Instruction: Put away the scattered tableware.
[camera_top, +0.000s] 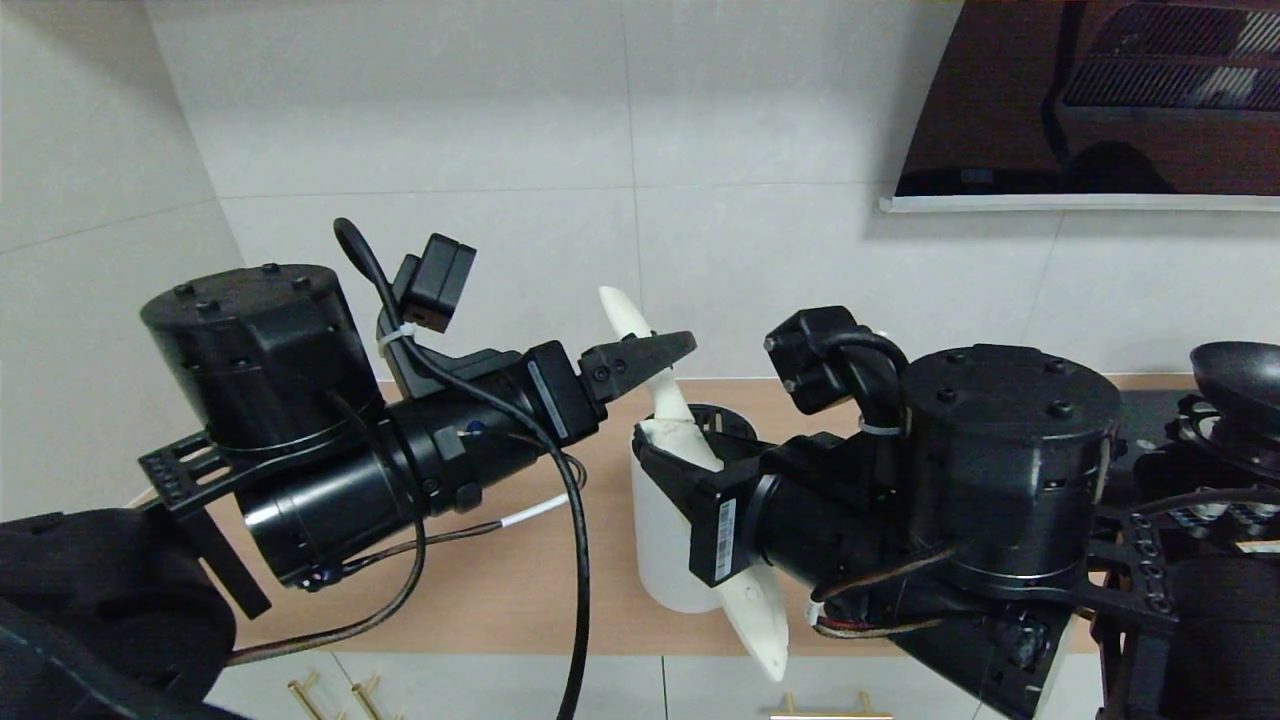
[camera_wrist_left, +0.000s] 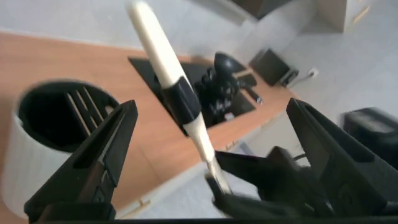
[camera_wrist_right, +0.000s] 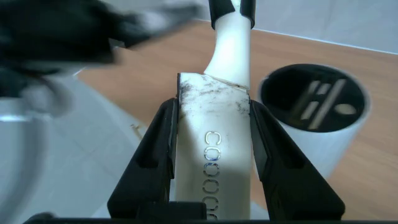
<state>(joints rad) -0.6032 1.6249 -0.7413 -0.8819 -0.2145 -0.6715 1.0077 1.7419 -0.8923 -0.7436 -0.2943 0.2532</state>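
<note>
Right gripper (camera_wrist_right: 211, 118): clamped tight on the flat blade of the white spatula (camera_top: 668, 395), one finger on each edge; I hold the spatula in the air, tilted, with the handle tip toward 11 o'clock and the broad end toward 5 o'clock in the head view. Left gripper (camera_wrist_left: 211, 111): spread wide and holding nothing; the spatula handle runs through the gap between its fingers (camera_wrist_left: 102, 155), and I see no contact there. It sits at 10 o'clock of the right gripper. White utensil holder (camera_top: 662, 545): upright on the wooden counter (camera_top: 500, 580), behind the spatula in the head view and just beside it in the right wrist view; its black insert has slots; I cannot tell whether spatula and holder touch.
</note>
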